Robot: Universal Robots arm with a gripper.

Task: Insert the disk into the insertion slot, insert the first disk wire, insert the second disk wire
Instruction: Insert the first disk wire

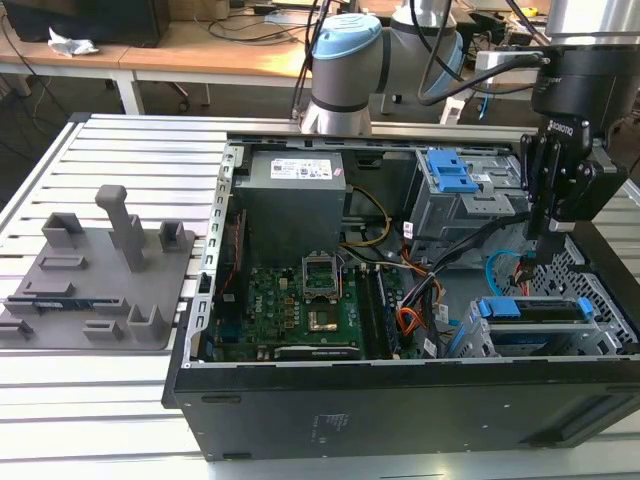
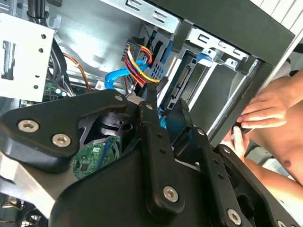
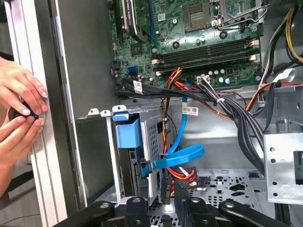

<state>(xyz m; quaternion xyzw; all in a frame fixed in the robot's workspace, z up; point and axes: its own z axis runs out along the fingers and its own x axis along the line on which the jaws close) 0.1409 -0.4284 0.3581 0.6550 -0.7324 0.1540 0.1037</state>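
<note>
Gripper: the black gripper (image 1: 545, 243) hangs from the arm down into the open computer case (image 1: 300, 420), at about 3 o'clock in the exterior view. Whether it is released or clenched on anything cannot be told.
Nearest thing: in the second wrist view its tip is just beside the black plug of the red, yellow and black wires (image 2: 139, 59).
Disk: the disk (image 1: 535, 312), in its blue carrier, sits inside the insertion slot (image 1: 468, 345), at about 4 o'clock in the exterior view and at 6 o'clock from the gripper.
Blue wire: the flat blue wire (image 3: 182, 153) loops down from the motherboard (image 1: 300, 300). Its black plug lies at the disk's connector edge, and whether it is seated cannot be told.
Upper drive unit: the blue-latched drive unit (image 1: 450, 172) stands at 12 o'clock from the disk, apart from it.
Power supply: the grey box (image 1: 295, 200) is at 12 o'clock from the motherboard.
Fixture tray: the grey moulded tray (image 1: 90, 275) lies at 9 o'clock on the slotted table (image 1: 100, 400), apart from the case.
Person: a person's hands (image 3: 22, 93) are at the table rail outside the case wall, pinching something small and dark.
</note>
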